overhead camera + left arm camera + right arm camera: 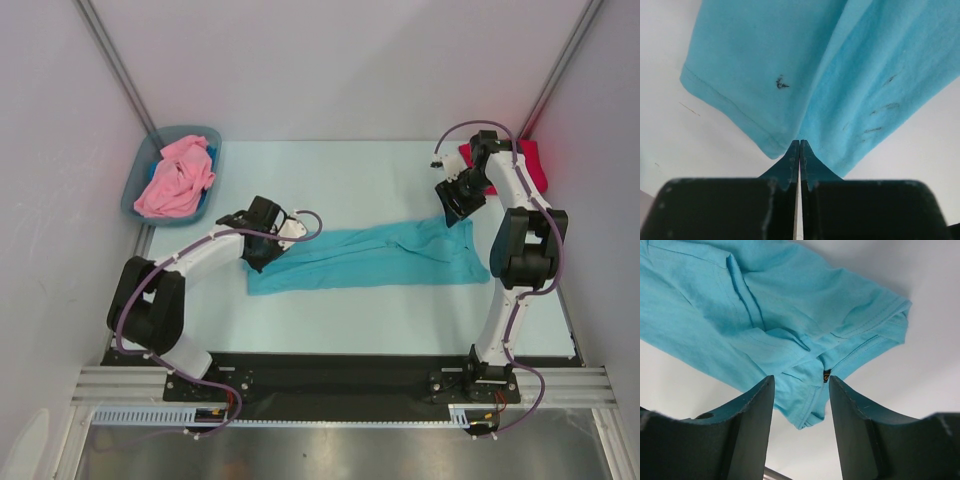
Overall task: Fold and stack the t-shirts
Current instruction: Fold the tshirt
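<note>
- The teal shirt (370, 255) lies stretched across the tabletop (360, 180).
- The left tool (799, 145) is closed, pinching its hem.
- The right tool (801, 379) stands open over the other end.
- The pink shirt (175, 178) sits in the bin (190, 131).
- The red shirt (538, 160) lies far right.

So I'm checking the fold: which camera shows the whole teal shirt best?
The top view: the teal shirt lies there whole, stretched across the table. The left wrist view shows only a hem corner pinched by the left gripper; the right wrist view only a bunched end by the open right gripper.
</note>
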Robot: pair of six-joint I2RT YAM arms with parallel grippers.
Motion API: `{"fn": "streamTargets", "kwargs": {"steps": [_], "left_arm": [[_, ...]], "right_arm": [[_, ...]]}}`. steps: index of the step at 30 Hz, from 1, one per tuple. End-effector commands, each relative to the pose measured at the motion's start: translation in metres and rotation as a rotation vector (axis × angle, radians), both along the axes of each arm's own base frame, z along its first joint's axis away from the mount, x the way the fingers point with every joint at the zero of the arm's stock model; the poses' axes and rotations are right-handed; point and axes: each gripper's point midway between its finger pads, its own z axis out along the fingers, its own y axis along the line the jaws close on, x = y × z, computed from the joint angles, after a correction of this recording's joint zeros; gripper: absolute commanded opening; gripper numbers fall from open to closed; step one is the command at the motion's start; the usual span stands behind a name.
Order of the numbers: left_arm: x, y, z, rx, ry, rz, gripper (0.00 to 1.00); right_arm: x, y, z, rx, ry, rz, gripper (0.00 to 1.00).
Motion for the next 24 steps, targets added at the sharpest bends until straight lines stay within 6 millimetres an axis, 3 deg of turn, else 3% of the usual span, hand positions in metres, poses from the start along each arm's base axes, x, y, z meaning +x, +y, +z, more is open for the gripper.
{"fn": "streamTargets", "kwargs": {"steps": [1,11,24], "left_arm": [[0.0,-0.009,0.016,-0.056,-0.032,0.006,0.0],[-0.019,-0.011,-0.011,-0.073,0.06,0.001,0.01],[-0.009,-0.007,-0.027,-0.024,0.067,0.014,0.0]], "right_arm": [[0.008,0.002,0.032,0.005,-0.096,-0.01,0.52],[0.008,0.003,0.031,0.008,-0.094,-0.011,0.52],[0.0,0.01,0.028,0.05,-0.075,-0.015,0.52]]}}
